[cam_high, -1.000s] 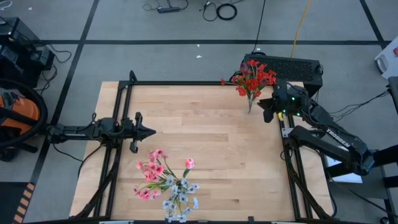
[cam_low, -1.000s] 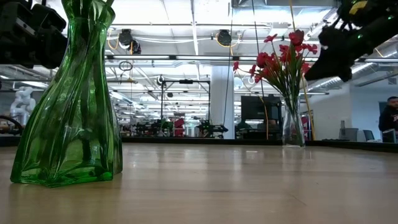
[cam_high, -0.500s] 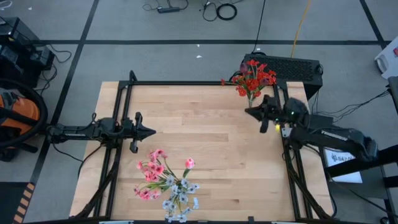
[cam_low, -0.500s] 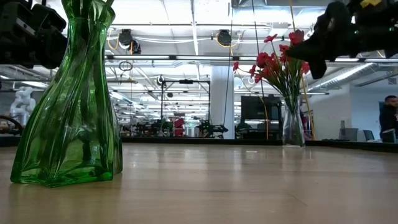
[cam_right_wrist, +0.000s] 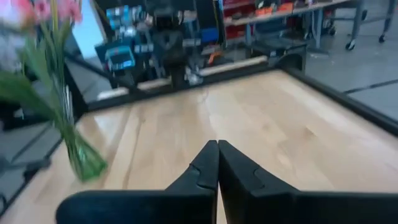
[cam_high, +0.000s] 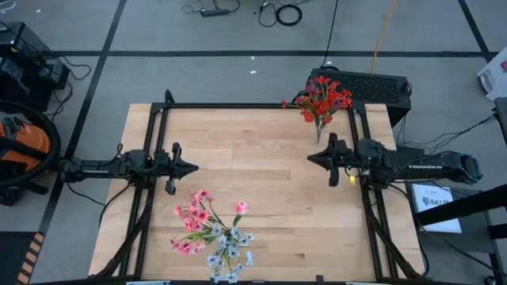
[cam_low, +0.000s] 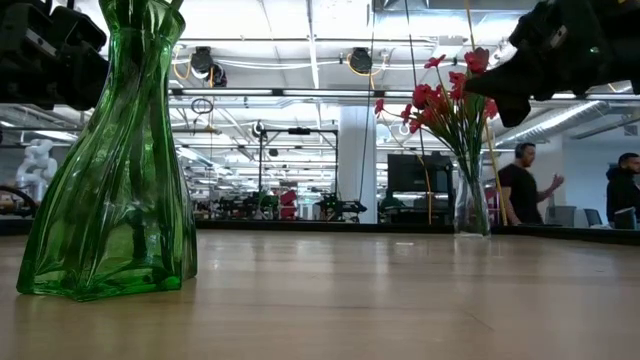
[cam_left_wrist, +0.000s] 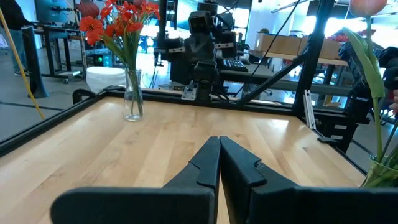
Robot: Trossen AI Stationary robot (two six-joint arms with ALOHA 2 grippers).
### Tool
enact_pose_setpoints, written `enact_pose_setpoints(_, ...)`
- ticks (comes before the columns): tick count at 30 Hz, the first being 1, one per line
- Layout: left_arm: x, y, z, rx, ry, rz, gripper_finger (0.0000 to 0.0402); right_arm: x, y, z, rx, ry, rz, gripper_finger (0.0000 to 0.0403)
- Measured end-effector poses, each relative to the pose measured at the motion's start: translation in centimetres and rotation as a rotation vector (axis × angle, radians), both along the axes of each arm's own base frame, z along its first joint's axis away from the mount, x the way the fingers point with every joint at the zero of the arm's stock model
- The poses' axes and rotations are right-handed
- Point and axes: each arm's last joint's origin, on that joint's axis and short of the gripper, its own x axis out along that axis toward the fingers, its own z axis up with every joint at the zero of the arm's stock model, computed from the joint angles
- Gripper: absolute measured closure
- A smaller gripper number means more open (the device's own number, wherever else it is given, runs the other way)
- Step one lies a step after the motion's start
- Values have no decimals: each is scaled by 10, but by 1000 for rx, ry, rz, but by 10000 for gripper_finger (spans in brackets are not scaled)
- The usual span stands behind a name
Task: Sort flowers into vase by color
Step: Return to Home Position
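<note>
Red flowers [cam_high: 321,101] stand in a clear glass vase [cam_low: 470,208] at the table's far right; the left wrist view shows the same red flowers [cam_left_wrist: 118,22] too. Pink and whitish-grey flowers [cam_high: 212,233] stand in a green glass vase [cam_low: 108,170] at the near edge; this green vase [cam_right_wrist: 79,155] also shows in the right wrist view. My right gripper [cam_high: 310,158] hovers level, near of the red flowers, pointing to the table's left, shut and empty [cam_right_wrist: 217,145]. My left gripper [cam_high: 195,167] waits at the left side, far of the green vase, shut and empty [cam_left_wrist: 219,140].
A black frame rail [cam_high: 253,105] runs along the table's far edge and down both sides. Bare wood [cam_high: 253,170] lies between the two grippers. People [cam_low: 520,190] stand in the room beyond the far edge. A black box [cam_high: 372,83] sits behind the red flowers.
My right gripper has drawn away from the red flowers' vase, moving toward the near edge and a little toward the table's left. It has turned until it points level at the left arm. The flowers and both vases have stayed put.
</note>
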Motion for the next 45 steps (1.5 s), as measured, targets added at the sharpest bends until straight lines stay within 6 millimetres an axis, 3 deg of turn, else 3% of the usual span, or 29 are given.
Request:
enact_pose_setpoints(9, 0, 0, 0, 0, 0, 0, 386, -17, 3, -4, 5, 21, 13, 403)
enact_pose_setpoints(16, 0, 0, 0, 0, 0, 0, 386, -23, 8, -30, 91, -53, 52, 403)
enact_pose_setpoints(37, 0, 0, 0, 0, 0, 0, 386, -46, 17, -30, -1, -131, 161, 403)
enact_pose_setpoints(45, 0, 0, 0, 0, 0, 0, 386, -42, 17, -42, -17, -140, 126, 403)
